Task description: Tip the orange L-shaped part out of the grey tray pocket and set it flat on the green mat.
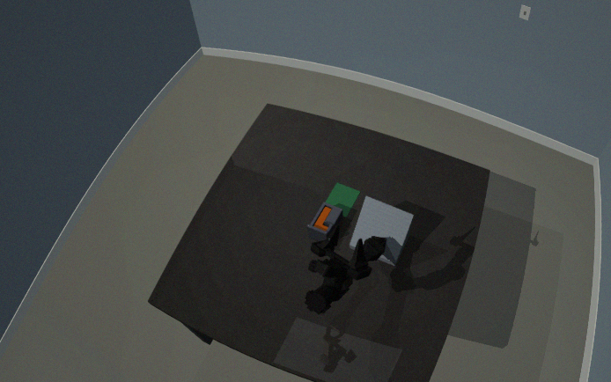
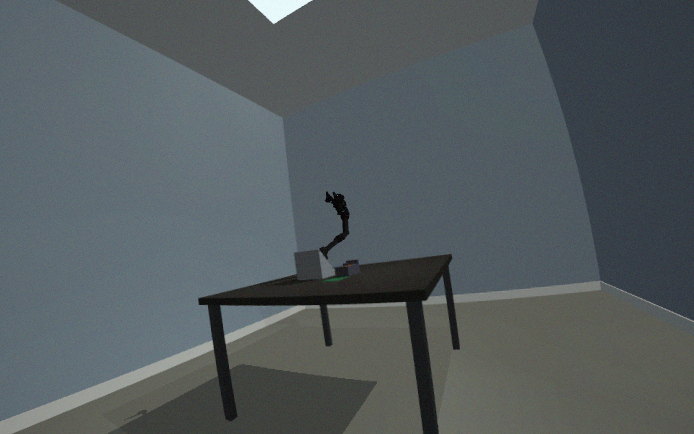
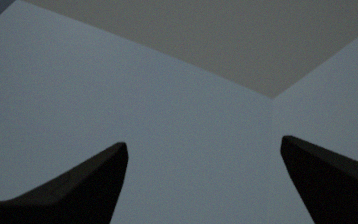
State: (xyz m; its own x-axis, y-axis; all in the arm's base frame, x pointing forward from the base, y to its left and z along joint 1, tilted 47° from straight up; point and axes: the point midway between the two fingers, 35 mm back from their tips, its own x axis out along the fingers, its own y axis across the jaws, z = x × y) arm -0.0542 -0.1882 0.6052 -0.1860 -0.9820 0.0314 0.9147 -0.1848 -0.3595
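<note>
The orange L-shaped part (image 1: 322,217) lies in the pocket of the grey tray (image 1: 334,213) (image 2: 353,268). Its long arm points towards the green mat (image 1: 343,194) (image 2: 335,279), and its L-shaped end is on the side nearer the arm. It looks level, but the view is too small to tell exactly how flush it sits. The mat lies beside the tray with nothing on it. My gripper (image 1: 348,233) (image 2: 330,192) (image 3: 204,147) is open and empty, raised high above the table. The wrist view shows only walls and ceiling between the fingers.
A large pale block (image 1: 385,218) (image 2: 308,265) stands on the dark table (image 1: 252,252) (image 2: 378,286), close beside the tray and mat. It rises higher than the tray. The arm's base is near the tray and block in the top view, partly hidden by the arm.
</note>
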